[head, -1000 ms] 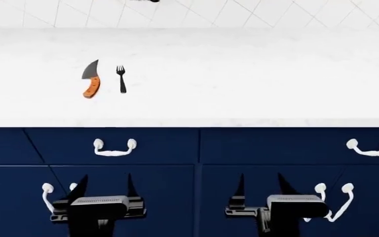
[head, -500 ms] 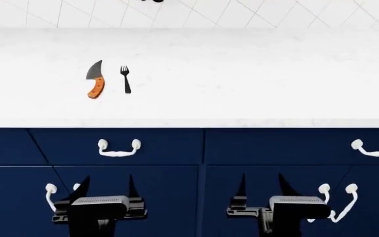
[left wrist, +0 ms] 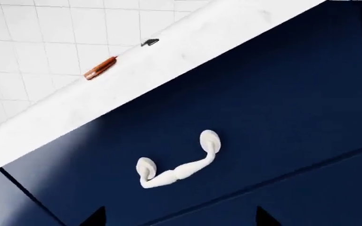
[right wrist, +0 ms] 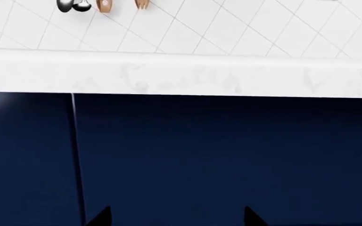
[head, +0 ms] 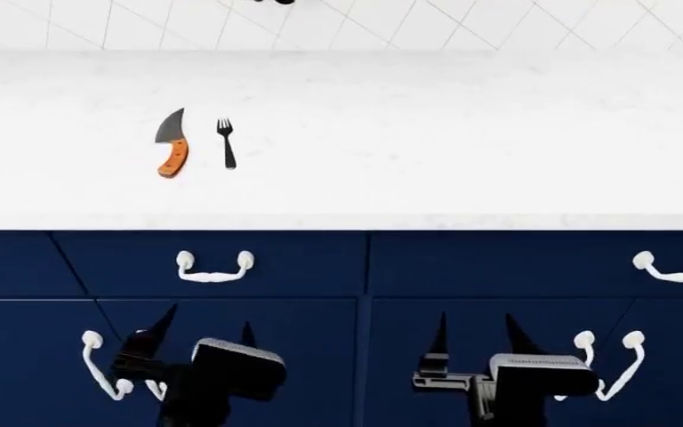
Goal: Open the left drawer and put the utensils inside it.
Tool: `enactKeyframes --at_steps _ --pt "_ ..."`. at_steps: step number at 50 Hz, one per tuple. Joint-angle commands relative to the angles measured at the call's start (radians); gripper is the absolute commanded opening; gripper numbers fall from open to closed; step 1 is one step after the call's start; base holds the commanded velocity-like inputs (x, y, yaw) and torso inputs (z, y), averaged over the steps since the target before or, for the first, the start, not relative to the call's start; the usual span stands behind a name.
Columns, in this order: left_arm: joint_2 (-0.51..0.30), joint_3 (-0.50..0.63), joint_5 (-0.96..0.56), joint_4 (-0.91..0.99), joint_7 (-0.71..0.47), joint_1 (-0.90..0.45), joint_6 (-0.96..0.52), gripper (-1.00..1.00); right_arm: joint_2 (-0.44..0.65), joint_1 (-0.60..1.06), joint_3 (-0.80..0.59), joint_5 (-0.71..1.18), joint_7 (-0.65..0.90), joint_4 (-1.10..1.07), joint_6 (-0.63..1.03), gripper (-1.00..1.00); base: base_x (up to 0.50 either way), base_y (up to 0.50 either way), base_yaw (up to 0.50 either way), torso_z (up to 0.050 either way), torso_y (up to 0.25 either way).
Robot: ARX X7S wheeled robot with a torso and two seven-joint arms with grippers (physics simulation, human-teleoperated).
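**Left drawer shut, utensils on the counter**

The left drawer [head: 205, 263] sits closed just under the counter edge, w/ its white curved handle [head: 213, 267] horizontal on the navy front. In your left wrist view the same handle [left wrist: 177, 162] fills the middle of the frame, tilted, w/ nothing touching it.

Your utensils lie on the white countertop [head: 461, 151], above the left drawer and well back from the front edge. The knife [head: 172, 142] has its orange handle toward you and dark blade pointing to the tiled wall. The fork [head: 227, 142] is just beside it on the right, tines to the wall, approx parallel, not touching. From the left wrist cam you see only the knife's orange handle [left wrist: 100, 68] and a dark bit of the fork [left wrist: 149, 42] over the counter lip.

Your left gripper [head: 205, 334] hangs in front of the cabinet door below the drawer, rotated at an angle, fingers spread and holding nothing. Its tips are lower than the drawer handle, apart from it.

Your right gripper [head: 478, 334] is level in front of the right cabinet door, fingers also parted and empty, near a vertical white door handle [head: 608, 365]. Right wrist cam shows plain navy front and the counter edge, w/ the tiled wall and a few utensils above and the fingertips below.
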Motion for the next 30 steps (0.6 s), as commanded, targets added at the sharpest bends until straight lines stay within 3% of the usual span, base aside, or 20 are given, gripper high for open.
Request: enactKeyframes --at_steps 1,17,30 --pt "-0.054 0.161 0.370 0.024 0.041 -0.089 -0.276 1.00 -0.004 0.001 0.004 -0.002 -0.003 -0.002 0.012 1.00 0.00 0.00 0.00 0.000 0.000" --pt "-0.047 0.227 0.364 -0.191 0.094 -0.294 -0.252 1.00 0.014 0.013 -0.008 0.016 0.020 0.035 -0.002 1.00 0.00 0.00 0.00 0.000 0.000" --pt "-0.025 0.256 0.315 -0.401 0.065 -0.357 -0.179 1.00 0.023 0.018 -0.027 0.020 0.033 0.045 -0.007 1.00 0.00 0.00 0.00 0.000 0.000"
